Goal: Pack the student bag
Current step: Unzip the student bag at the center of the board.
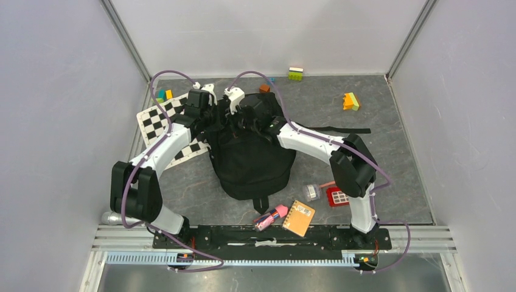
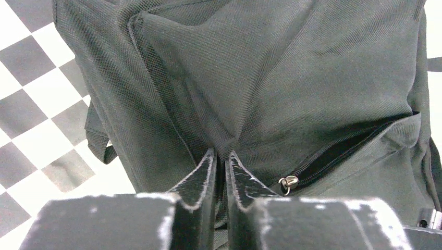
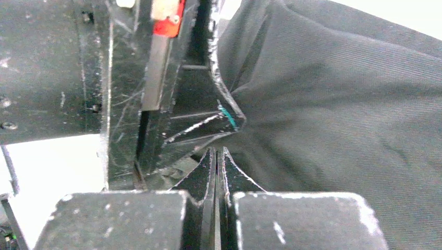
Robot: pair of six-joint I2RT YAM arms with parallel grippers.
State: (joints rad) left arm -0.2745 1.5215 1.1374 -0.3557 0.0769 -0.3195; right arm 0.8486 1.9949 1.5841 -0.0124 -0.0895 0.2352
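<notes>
The student bag (image 1: 249,161) is a large black backpack lying in the middle of the table, top end toward the far wall. My left gripper (image 1: 214,117) is at its top left corner. In the left wrist view it (image 2: 221,155) is shut on a raised fold of the bag's fabric (image 2: 271,67), beside a partly open zip with a silver pull (image 2: 288,182). My right gripper (image 1: 257,119) is at the bag's top, close to the left one. In the right wrist view it (image 3: 219,152) is shut on the bag's fabric (image 3: 339,120), with the left gripper's body (image 3: 156,78) right beside it.
Near the front edge lie an orange spiral notebook (image 1: 298,217), a pink bundle (image 1: 271,217), a clear roll (image 1: 312,192) and a red calculator (image 1: 336,196). A checkerboard (image 1: 159,121) lies under the bag's left side. Toy blocks (image 1: 350,101) (image 1: 296,73) (image 1: 163,94) sit at the back. A strap (image 1: 341,130) trails right.
</notes>
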